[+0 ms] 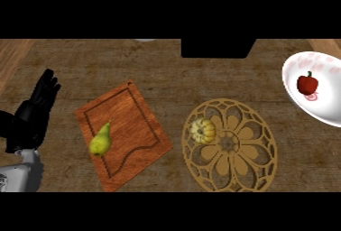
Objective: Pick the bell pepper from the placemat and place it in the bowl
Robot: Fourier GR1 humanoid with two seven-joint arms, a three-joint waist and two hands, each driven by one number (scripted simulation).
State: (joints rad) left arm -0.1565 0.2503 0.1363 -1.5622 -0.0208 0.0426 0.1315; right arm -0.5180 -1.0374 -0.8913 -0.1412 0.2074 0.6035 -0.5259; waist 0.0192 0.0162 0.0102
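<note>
Counter (166,76); bowl (300,97) edge-cropped, holding bell pepper (307,83)

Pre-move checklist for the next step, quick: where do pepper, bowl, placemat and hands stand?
1. Bell pepper inside the white bowl: ok.
2. Placemat free of the pepper: ok; only a small yellow squash lies on it.
3. Pear on the cutting board, undisturbed: ok.
4. Left hand open, resting at the left edge, holding nothing: ok.
5. Right hand clear of the bowl: cannot tell, not in view.
</note>
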